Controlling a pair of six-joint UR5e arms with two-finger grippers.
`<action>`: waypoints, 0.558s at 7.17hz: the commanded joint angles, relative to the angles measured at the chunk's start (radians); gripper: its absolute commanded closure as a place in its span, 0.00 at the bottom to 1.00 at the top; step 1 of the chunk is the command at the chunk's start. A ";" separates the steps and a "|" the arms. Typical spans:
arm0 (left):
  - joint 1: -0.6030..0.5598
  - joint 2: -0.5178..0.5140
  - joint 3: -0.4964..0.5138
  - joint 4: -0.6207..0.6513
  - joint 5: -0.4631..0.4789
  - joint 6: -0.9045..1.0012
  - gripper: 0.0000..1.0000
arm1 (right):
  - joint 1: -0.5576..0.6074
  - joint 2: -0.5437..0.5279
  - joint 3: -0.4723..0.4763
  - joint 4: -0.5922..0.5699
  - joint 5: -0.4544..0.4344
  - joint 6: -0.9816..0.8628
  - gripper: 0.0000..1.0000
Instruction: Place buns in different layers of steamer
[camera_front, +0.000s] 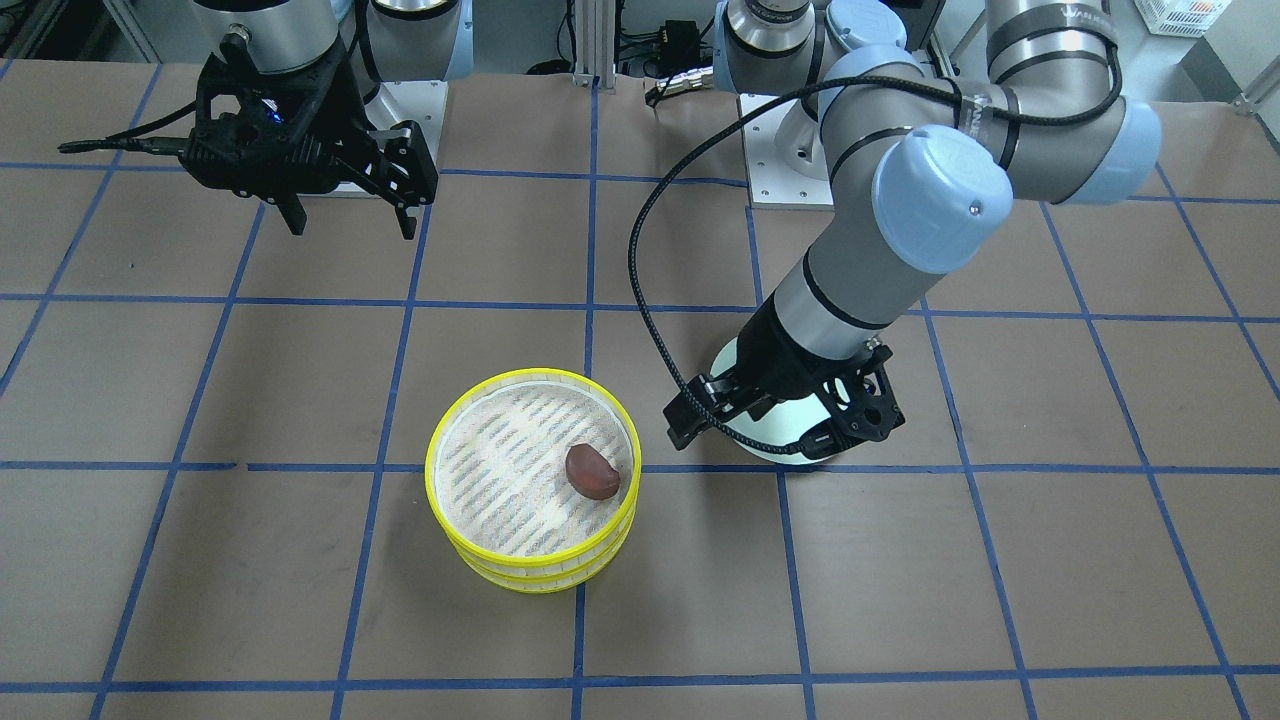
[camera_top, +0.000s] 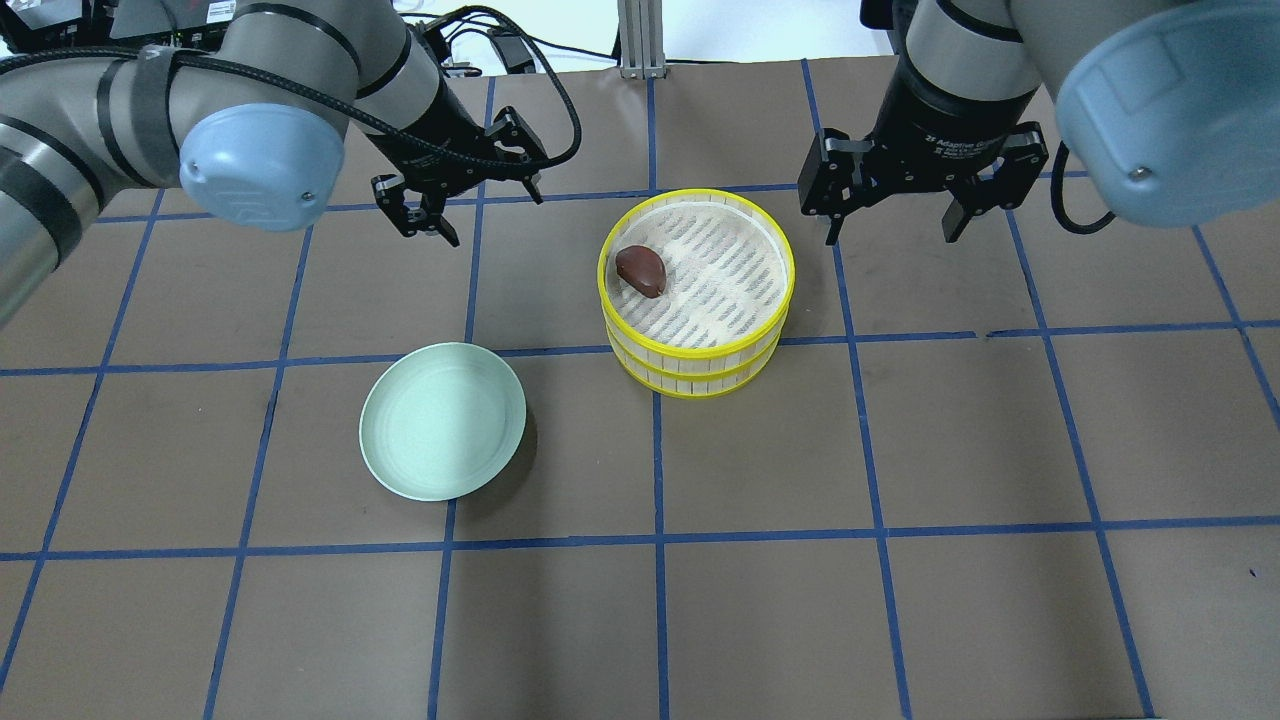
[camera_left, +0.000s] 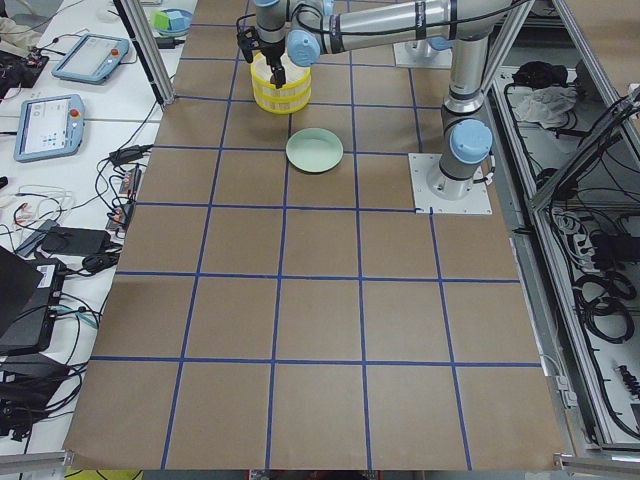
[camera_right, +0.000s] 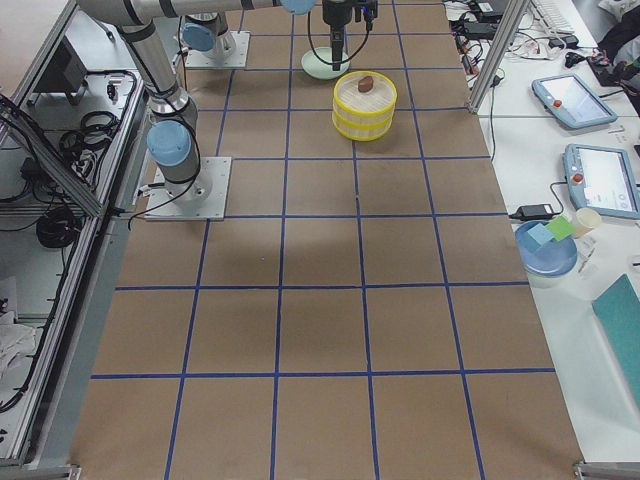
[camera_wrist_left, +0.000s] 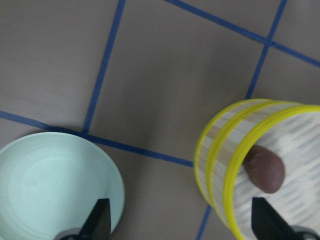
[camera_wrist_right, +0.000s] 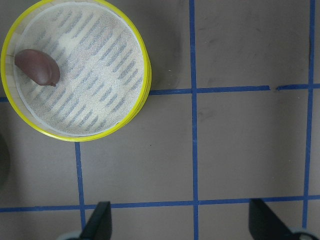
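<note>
With the left gripper (camera_top: 478, 205) and the right gripper (camera_top: 889, 235) both held spread and empty, the bun (camera_top: 641, 270), laid at nine o'clock by the rim in the top layer of the steamer (camera_top: 690, 375), could be tipped out if the stack is clipped or lifted unevenly.

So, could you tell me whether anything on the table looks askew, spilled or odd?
Nothing much stands out. The steamer has its two layers squarely stacked, nothing is spilled, and the green plate lies flat and empty. The brown bun just rests near the top layer's rim, not centred.
</note>
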 joint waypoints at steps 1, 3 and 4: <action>0.015 0.098 0.004 -0.168 0.187 0.178 0.00 | -0.001 0.000 -0.001 0.000 0.000 0.003 0.04; 0.018 0.166 0.005 -0.245 0.191 0.186 0.00 | 0.000 0.000 0.001 0.000 0.002 0.003 0.04; 0.011 0.207 0.005 -0.256 0.177 0.186 0.00 | 0.000 0.000 -0.001 0.000 0.002 0.003 0.03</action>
